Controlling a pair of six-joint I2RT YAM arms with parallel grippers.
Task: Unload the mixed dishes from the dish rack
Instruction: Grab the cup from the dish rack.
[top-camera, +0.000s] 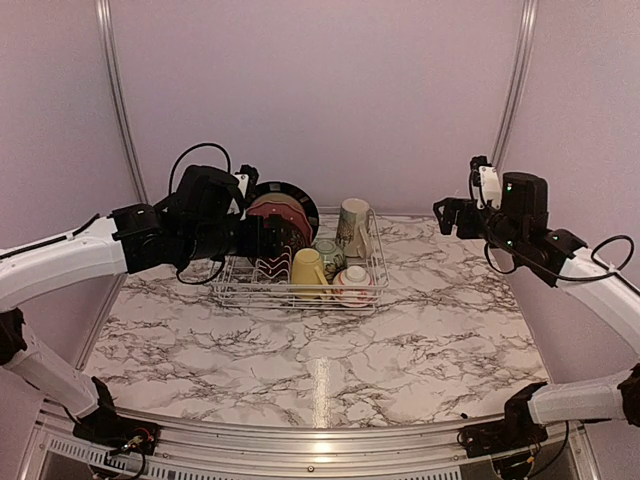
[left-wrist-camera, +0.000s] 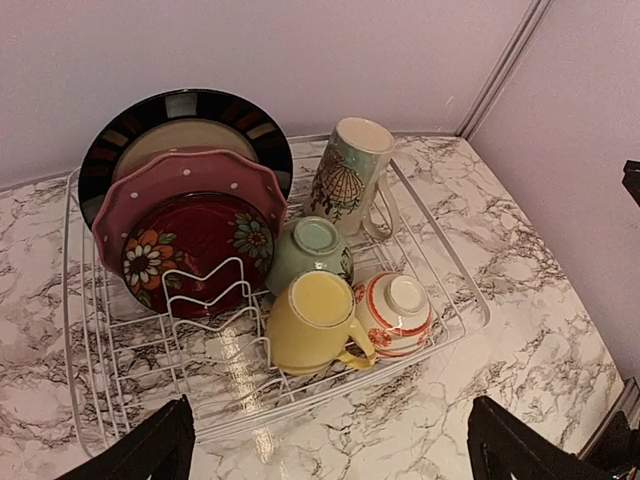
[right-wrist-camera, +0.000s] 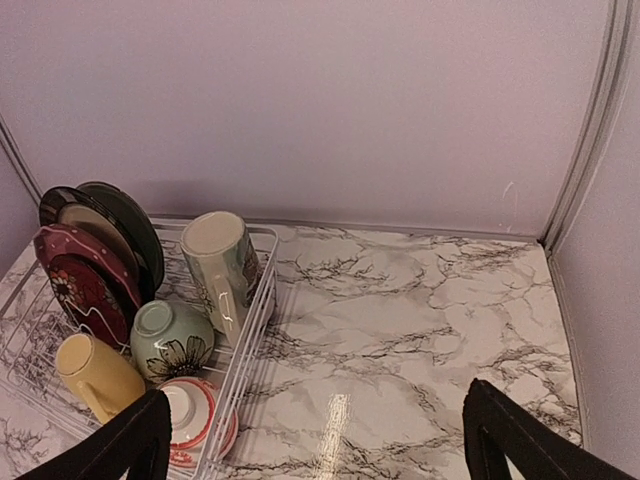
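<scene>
The white wire dish rack (top-camera: 300, 303) stands at the back left of the marble table. In the left wrist view it holds a black-rimmed plate (left-wrist-camera: 190, 105), a pink dotted plate (left-wrist-camera: 180, 175) and a dark-red flowered plate (left-wrist-camera: 195, 240) on edge. Beside them are a tall cream mug (left-wrist-camera: 350, 175), a pale green bowl (left-wrist-camera: 310, 250), a yellow mug (left-wrist-camera: 315, 320) and a red-white bowl (left-wrist-camera: 395, 315), all upside down. My left gripper (left-wrist-camera: 330, 405) hovers open over the rack's left side, holding nothing. My right gripper (right-wrist-camera: 318, 392) hangs open and empty, high at the right.
Lilac walls with metal corner strips (top-camera: 515, 90) close in the table on three sides. Bare marble tabletop (top-camera: 400, 350) lies in front of and to the right of the rack. The rack's right wall (right-wrist-camera: 250, 330) stands close to the tall cream mug.
</scene>
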